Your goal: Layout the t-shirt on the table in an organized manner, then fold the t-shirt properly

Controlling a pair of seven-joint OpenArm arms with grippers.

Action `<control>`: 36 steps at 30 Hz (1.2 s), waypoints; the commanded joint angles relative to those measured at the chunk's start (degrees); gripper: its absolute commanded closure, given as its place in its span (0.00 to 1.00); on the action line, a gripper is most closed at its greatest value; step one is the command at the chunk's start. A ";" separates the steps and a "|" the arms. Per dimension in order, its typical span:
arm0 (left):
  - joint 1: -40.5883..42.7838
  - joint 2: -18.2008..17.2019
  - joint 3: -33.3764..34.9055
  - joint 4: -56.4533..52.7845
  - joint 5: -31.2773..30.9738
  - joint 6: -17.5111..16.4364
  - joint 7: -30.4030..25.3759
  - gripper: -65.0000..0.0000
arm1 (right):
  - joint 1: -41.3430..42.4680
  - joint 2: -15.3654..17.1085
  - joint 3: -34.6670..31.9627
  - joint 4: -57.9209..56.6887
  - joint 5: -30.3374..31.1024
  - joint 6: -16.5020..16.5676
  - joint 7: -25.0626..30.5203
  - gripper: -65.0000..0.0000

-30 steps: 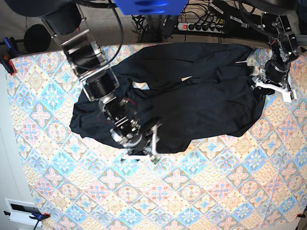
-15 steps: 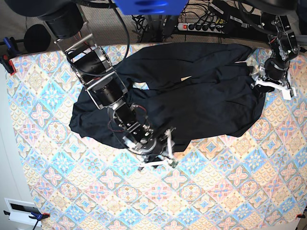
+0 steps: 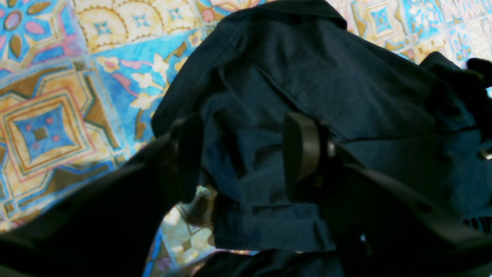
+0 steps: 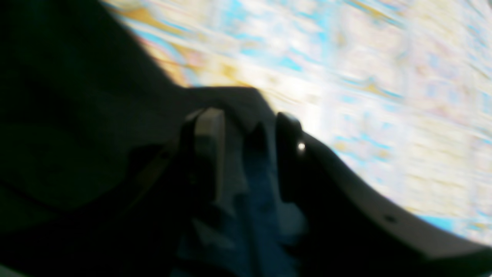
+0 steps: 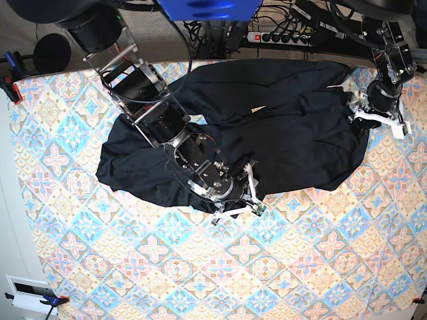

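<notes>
Base view shows us the plain black soft-fabric t-shirt (image 5: 280,127) lying rumpled in loose folds across the far half of the counter (image 5: 313,267), whose cloth carries pastel blue, pink and cream diamond floral tiles. Our right hand (image 5: 237,200) is at the shirt's near hem, its dark flat pads part open. Our left hand (image 3: 246,157) hovers above a seamed fold at the shirt's edge, nothing between its fingers.

A white power strip (image 5: 283,38) with a red switch is lying beyond the far edge of the desk, with black cables (image 5: 212,30) tangling beside it. Clamps are gripping the cloth at the far-left corner (image 5: 11,80) and the near-left corner (image 5: 48,301).
</notes>
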 commanded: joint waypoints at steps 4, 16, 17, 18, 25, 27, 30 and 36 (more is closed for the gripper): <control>-0.33 -0.93 -0.47 0.99 -0.71 -0.18 -0.98 0.53 | 1.84 -0.05 0.25 -4.96 -0.02 -0.75 4.35 0.67; -0.33 -0.93 -0.47 0.99 -0.71 -0.18 -0.98 0.53 | 2.37 0.03 0.34 -4.79 -0.11 -0.66 5.14 0.67; -0.33 -0.93 -0.47 0.99 -0.71 -0.18 -0.98 0.53 | 2.54 0.12 0.34 -4.17 -0.11 -0.66 4.79 0.67; -0.33 -0.93 -0.47 0.99 -0.71 -0.18 -0.98 0.53 | 2.54 0.12 0.34 -3.64 -0.11 -0.57 4.00 0.67; -0.42 -0.93 -0.47 0.99 -0.71 -0.18 -0.98 0.53 | 2.54 0.12 0.34 -0.83 -0.11 -0.57 2.16 0.67; -0.50 -0.93 -0.47 0.99 -0.71 -0.18 -0.98 0.53 | 2.54 0.03 0.34 -0.92 -0.11 -0.57 2.33 0.67; -0.50 -0.93 -0.47 0.99 -0.71 -0.09 -0.98 0.53 | 2.54 0.03 0.42 -0.83 -0.11 -0.57 2.42 0.67; -0.50 -0.93 -0.47 0.99 -0.71 -0.09 -0.98 0.53 | 3.95 -0.05 0.95 -0.48 0.24 -0.57 2.42 0.67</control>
